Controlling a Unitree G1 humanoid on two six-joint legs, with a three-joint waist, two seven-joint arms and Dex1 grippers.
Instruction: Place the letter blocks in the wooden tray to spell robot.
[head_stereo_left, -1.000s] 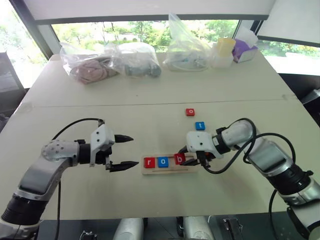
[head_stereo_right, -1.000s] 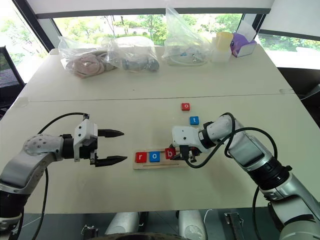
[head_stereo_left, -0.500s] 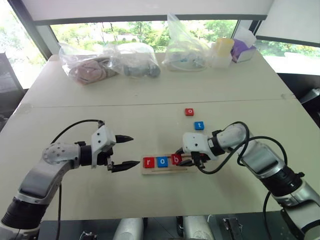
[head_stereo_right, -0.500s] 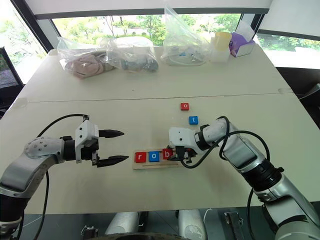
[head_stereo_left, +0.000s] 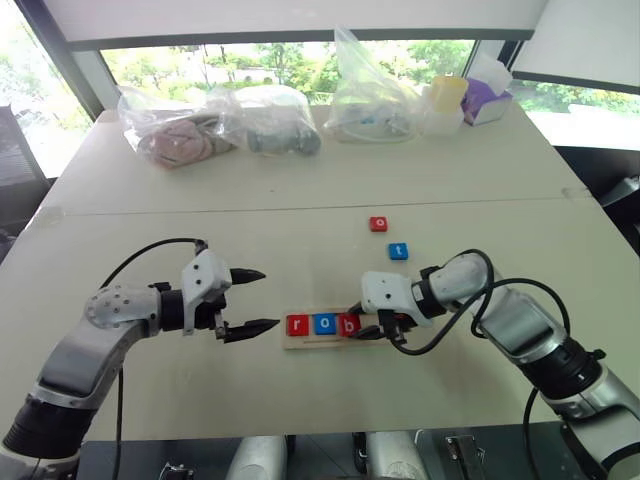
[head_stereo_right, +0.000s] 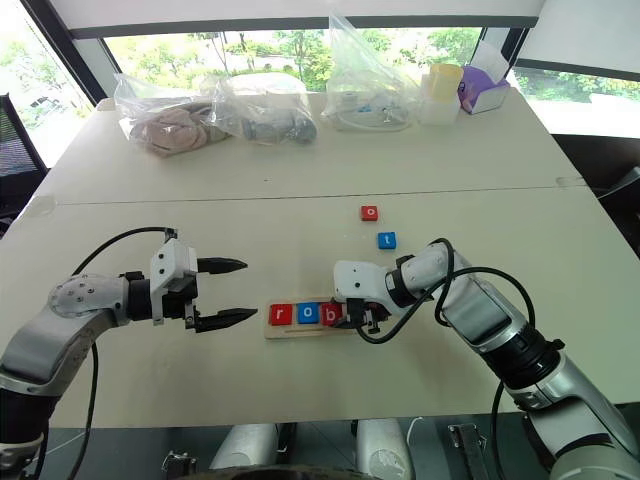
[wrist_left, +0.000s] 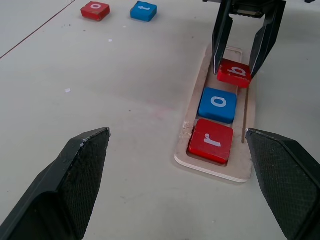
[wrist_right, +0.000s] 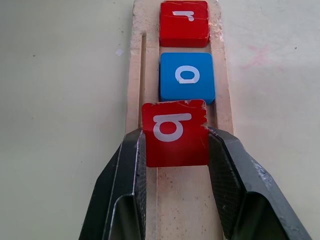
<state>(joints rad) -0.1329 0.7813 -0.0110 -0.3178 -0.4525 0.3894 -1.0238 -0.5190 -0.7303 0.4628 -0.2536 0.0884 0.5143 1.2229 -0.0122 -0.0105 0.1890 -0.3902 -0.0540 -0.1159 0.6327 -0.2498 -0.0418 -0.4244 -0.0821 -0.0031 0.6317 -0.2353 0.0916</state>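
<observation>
Right gripper (wrist_right: 175, 150) clamps the b block (wrist_right: 175, 132) over the tray (wrist_right: 134, 75), beside the blue o (wrist_right: 187, 77). Next, I reckon, lower and release. Left gripper (head_stereo_left: 252, 300) gapes empty

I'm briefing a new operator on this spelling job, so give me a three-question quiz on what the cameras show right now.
1. True or false: the right gripper has its jaws shut on the red b block.
2. Which letter blocks already lie flat in the wooden tray? A) r and o B) o and t C) r and t
3. Fill in: the two blocks lying on the table outside the tray are a red o and a blue ____.

Key:
1. True. The b sits between the jaws, over the tray next to the blue o.
2. A. The red r and blue o.
3. t.
</observation>
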